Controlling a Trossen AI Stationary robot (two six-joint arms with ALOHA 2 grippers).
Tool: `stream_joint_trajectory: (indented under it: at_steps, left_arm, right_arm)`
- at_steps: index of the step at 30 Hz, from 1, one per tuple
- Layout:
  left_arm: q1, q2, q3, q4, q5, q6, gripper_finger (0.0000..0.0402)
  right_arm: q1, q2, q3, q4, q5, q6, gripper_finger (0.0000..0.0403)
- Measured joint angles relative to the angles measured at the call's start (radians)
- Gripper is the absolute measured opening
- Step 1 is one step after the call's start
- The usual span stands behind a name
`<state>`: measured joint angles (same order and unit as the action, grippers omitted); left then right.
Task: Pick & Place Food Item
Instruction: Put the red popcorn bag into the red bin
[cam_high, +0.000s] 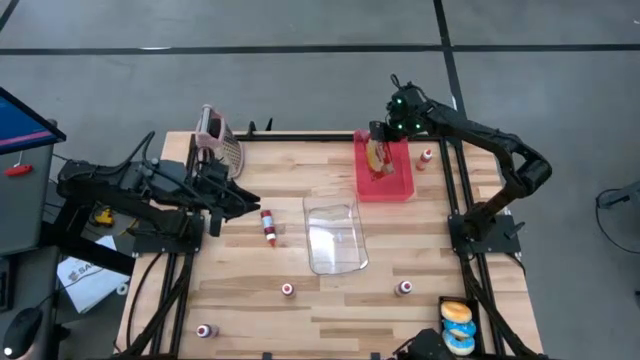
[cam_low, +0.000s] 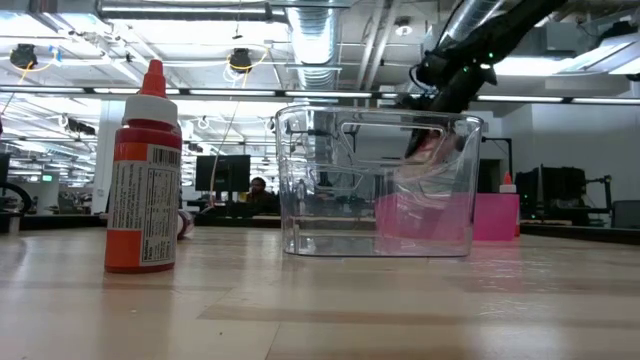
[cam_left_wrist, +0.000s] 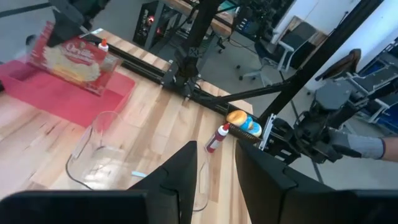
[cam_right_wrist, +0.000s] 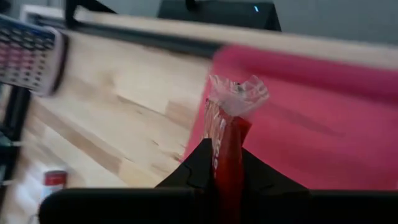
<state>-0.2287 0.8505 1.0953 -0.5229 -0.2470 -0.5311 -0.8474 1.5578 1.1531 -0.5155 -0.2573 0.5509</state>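
Between the closed jaws of the right gripper (cam_right_wrist: 227, 163), a red snack packet (cam_right_wrist: 229, 134) is hanging pinched by its edge, just above the pink tray (cam_high: 392, 185). Ahead of the left gripper (cam_left_wrist: 214, 163), whose jaws are standing partly apart and gripping nothing, a clear tub (cam_high: 335, 234) is sitting on the table (cam_high: 250, 280).

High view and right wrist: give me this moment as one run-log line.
right end effector: shut on snack bag above pink tray | left end effector: idle at left table edge, holding nothing | clear bin: mid-table
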Motion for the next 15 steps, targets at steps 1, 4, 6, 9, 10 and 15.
stream_joint_trajectory:
  at_steps: [1,4,6,9,10,15]
  left_arm:
    - [0.0,0.0,-0.001,0.0,0.0,0.0,0.0106]
    - [0.0,0.0,-0.001,0.004,0.0,0.002,0.0106]
    - [0.0,0.0,-0.001,0.011,0.0,0.011,0.0106]
    - [0.0,-0.01,-0.001,0.021,0.0,0.015,0.0106]
    - [0.0,-0.011,0.0,0.031,0.0,0.016,0.0106]
    - [0.0,-0.016,-0.001,0.04,0.0,0.016,0.0106]
  right_arm:
    - [0.0,0.0,-0.015,0.001,0.0,0.005,0.0027]
    - [0.0,0.0,-0.063,0.033,0.0,0.016,0.0028]
    - [0.004,0.0,-0.09,0.105,0.0,0.053,0.0029]
    - [0.013,0.0,-0.12,0.169,0.024,0.101,0.0028]
    - [0.015,0.0,-0.131,0.181,0.036,0.106,0.0027]
    - [0.008,0.0,-0.167,0.194,0.041,0.115,0.0027]
